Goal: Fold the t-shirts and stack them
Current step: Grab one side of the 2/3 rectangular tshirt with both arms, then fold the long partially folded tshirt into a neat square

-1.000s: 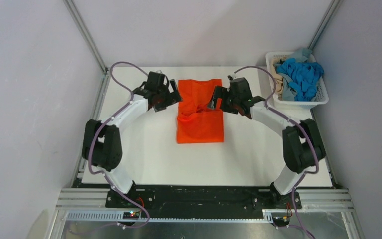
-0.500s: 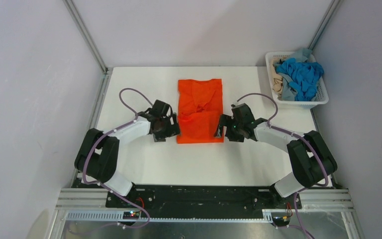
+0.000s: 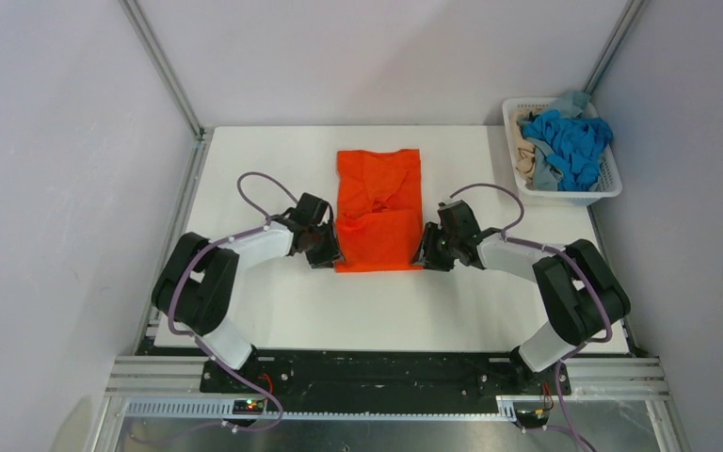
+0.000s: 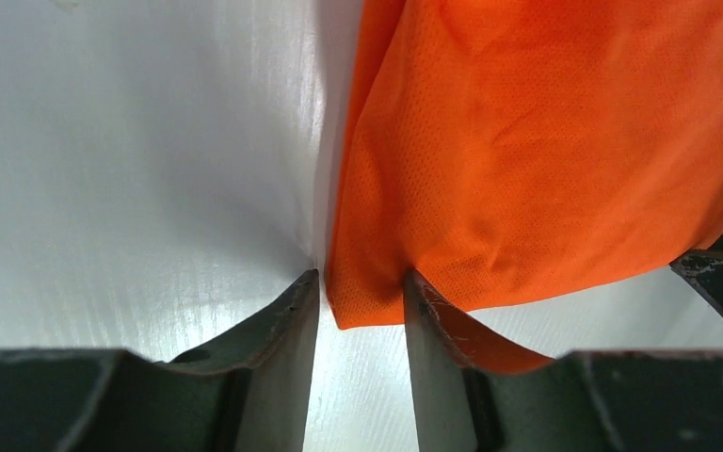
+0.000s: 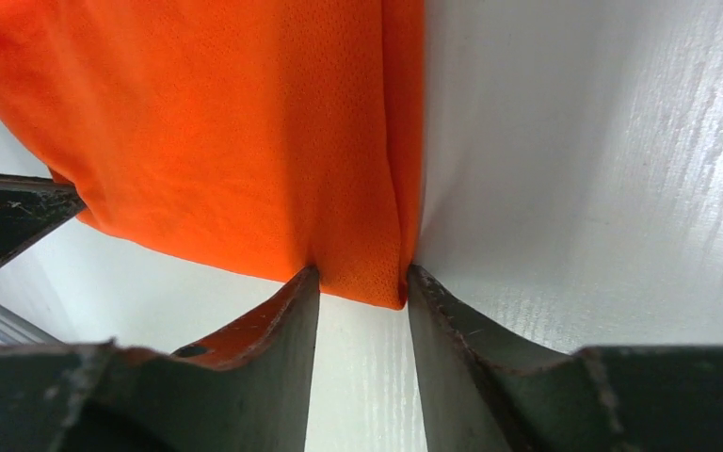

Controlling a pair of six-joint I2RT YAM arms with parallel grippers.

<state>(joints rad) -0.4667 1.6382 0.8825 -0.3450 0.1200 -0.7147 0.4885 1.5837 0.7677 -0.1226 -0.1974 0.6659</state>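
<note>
Within left pincer (image 4: 360, 282), right pincer (image 5: 362, 278), t-shirt (image 3: 377, 202) corners

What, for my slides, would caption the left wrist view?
Left pincer straddles a corner of the orange t-shirt on the table.

Both arms stretch low and inward — left gripper (image 4: 358, 282) and right gripper (image 5: 360, 279), jaws narrowly parted.

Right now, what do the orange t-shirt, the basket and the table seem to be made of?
The orange t-shirt: likely a synthetic sports knit, matte; tiny mesh holes show in the wrist views. The basket: white moulded plastic, judging by its slotted walls. The table: white and smooth, probably laminate or coated board; it gives a soft streaked glare.
</note>
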